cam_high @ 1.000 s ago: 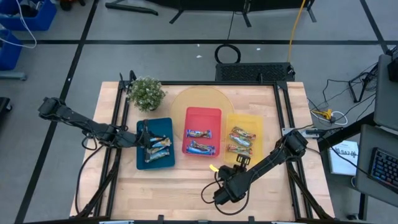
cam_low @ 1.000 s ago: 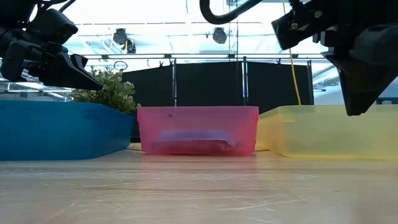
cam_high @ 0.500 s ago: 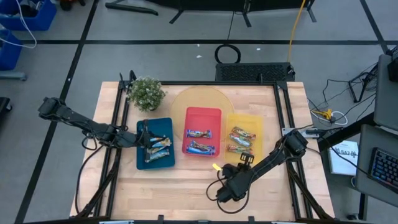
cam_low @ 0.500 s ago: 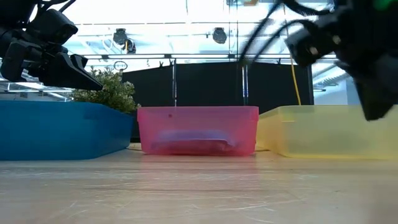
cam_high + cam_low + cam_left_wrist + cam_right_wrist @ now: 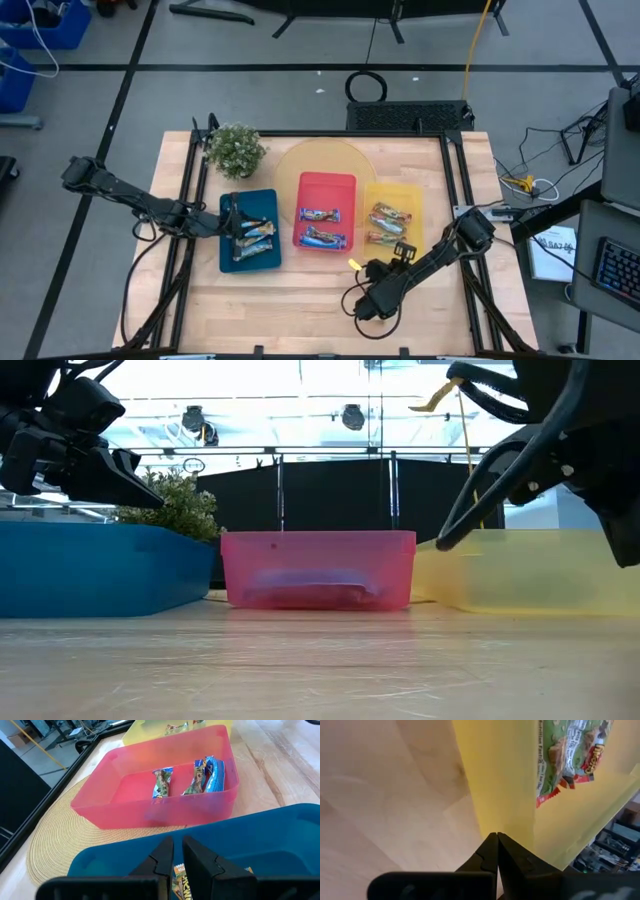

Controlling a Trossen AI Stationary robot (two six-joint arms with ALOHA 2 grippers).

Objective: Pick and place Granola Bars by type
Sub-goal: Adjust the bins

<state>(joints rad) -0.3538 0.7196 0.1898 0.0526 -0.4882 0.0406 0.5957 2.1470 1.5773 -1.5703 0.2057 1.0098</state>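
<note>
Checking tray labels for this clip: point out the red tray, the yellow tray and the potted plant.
red tray point(image 5: 327, 180): high view, bare floor near its far rim.
yellow tray point(image 5: 393, 193): high view, bare floor at its far end.
potted plant point(image 5: 236, 148): high view, middle of the foliage.

Grey floor point(image 5: 300, 40) with dark tape lines surrounded the wooden worktop point(image 5: 300, 300); blue bins point(image 5: 40, 25) sat beyond its far-left corner, bright ceiling lights point(image 5: 300, 400) overhead.

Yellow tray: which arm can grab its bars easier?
Right. The right gripper hangs beside the yellow tray's near corner; the left gripper is over the blue tray, with the red tray between.
</note>
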